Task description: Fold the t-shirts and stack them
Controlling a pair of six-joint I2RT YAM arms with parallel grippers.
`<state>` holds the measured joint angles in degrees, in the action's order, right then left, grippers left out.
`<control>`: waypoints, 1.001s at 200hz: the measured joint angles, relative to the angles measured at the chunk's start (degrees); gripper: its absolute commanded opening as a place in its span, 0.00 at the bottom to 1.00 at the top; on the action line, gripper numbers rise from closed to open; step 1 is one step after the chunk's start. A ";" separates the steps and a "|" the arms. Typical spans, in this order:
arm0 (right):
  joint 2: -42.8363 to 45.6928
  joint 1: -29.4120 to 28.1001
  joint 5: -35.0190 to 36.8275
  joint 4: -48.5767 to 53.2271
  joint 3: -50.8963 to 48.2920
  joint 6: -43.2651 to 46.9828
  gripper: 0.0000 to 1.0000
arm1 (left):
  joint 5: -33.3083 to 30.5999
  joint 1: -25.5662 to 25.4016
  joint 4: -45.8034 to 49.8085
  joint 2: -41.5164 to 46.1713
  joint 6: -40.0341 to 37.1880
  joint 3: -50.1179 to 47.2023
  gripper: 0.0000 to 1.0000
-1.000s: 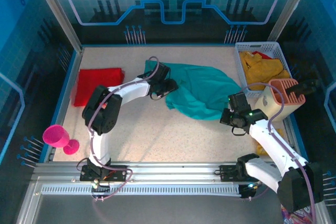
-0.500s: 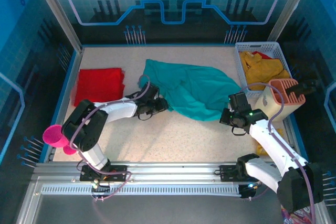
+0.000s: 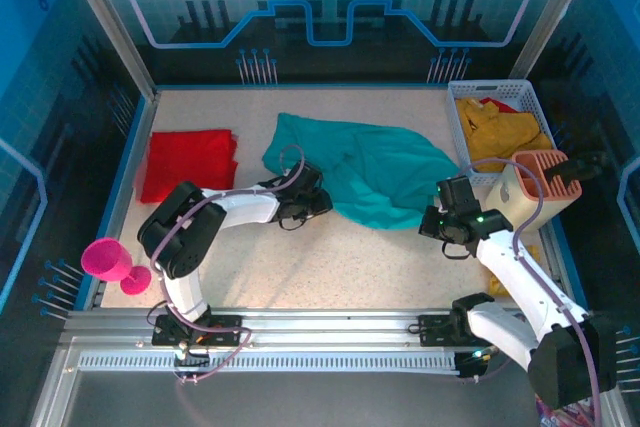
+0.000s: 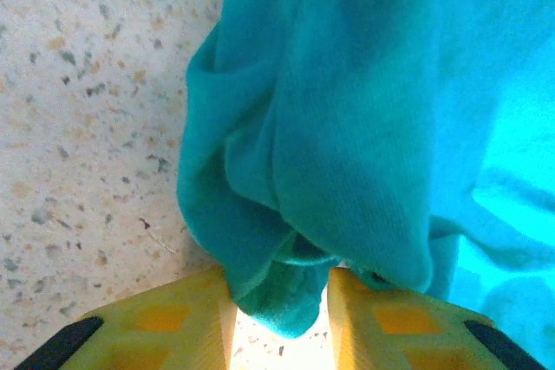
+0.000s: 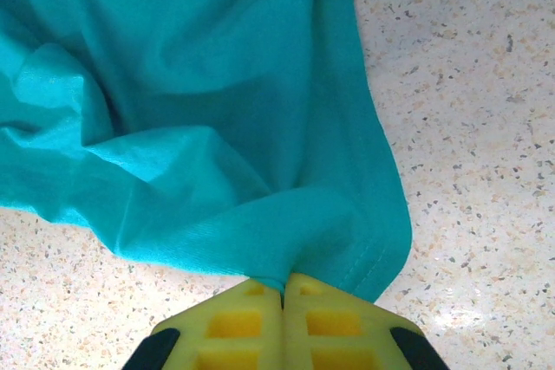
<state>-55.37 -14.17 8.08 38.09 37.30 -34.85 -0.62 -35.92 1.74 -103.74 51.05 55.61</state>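
Pink goblet at left edge; white basket far right; peach slotted holder beside it.

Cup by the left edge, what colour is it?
The cup is bright pink; best in the top view.

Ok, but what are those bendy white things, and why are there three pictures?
They are robot arms, a left one and a right one, fixed to a table. One picture looks down from above. The other two come from little cameras on the arms' wrists. On the table lie a crumpled teal t-shirt, a folded red t-shirt and a white basket of yellow shirts. A pink cup stands at the left edge. The right tool is shut, pinching the teal shirt's edge. The left tool has a fold of that shirt between its fingers; I can't tell if it grips.
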 measured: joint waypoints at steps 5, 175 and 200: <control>0.15 0.00 0.00 0.00 0.00 0.00 0.00 | -0.44 0.00 0.70 -0.22 0.04 0.70 0.27; -1.84 4.50 -5.40 5.86 3.32 2.99 0.00 | -20.28 -9.42 61.66 16.94 -26.34 25.42 0.00; -2.05 4.50 -5.57 6.05 3.32 2.99 0.00 | -22.60 -12.07 66.82 13.55 -29.11 28.22 0.02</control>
<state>-57.43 -9.67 2.50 44.14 40.62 -31.86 -23.22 -47.99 68.55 -90.19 21.93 83.83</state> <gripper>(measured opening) 0.061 0.053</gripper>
